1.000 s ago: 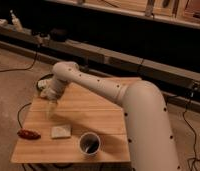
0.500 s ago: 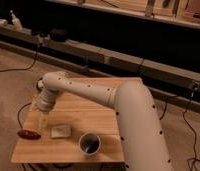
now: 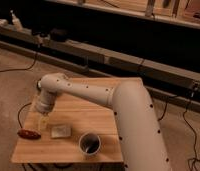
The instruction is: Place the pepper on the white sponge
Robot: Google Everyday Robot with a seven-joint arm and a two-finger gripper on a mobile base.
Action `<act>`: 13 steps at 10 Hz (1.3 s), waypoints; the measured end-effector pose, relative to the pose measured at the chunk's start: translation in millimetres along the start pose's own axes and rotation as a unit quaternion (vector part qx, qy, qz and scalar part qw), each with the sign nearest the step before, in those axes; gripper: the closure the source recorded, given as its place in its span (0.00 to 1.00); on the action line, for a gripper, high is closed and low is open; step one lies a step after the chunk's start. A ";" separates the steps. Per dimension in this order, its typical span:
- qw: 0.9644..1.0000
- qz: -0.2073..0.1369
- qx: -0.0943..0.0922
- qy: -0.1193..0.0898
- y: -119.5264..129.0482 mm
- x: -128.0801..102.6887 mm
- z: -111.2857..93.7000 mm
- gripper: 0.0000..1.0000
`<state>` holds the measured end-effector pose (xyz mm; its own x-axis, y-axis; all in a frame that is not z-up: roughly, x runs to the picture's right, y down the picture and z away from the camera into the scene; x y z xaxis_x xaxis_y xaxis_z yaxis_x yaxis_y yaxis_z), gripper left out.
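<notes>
The dark red pepper (image 3: 29, 134) lies at the front left edge of the wooden table (image 3: 50, 150). The white sponge (image 3: 60, 131) lies flat just to its right. My gripper (image 3: 43, 122) points down between them, a hand's width above the tabletop, a little behind and to the right of the pepper. It is open and holds nothing. The white arm (image 3: 93, 95) reaches in from the right across the table.
A white cup (image 3: 89, 143) with a dark inside stands near the table's front edge, right of the sponge. Cables (image 3: 18, 67) run over the floor at the left and right. A long dark ledge (image 3: 118, 57) runs behind the table.
The arm has swung left and towards the table's front, and the gripper has come down closer to the pepper. Pepper, sponge and cup have not moved.
</notes>
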<state>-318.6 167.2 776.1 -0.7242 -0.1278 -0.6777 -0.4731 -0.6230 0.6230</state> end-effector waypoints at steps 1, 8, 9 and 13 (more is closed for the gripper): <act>1.000 0.004 0.010 0.004 -5.0 4.5 6.6 0.20; 0.997 0.058 0.059 -0.009 -35.5 23.3 58.3 0.20; 0.996 0.066 0.059 -0.011 -36.4 20.4 59.7 0.20; 0.996 0.075 0.050 -0.014 -39.8 7.1 68.0 0.20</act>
<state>-339.0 243.6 773.2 -0.8042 -0.1911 -0.5628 -0.4041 -0.5185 0.7535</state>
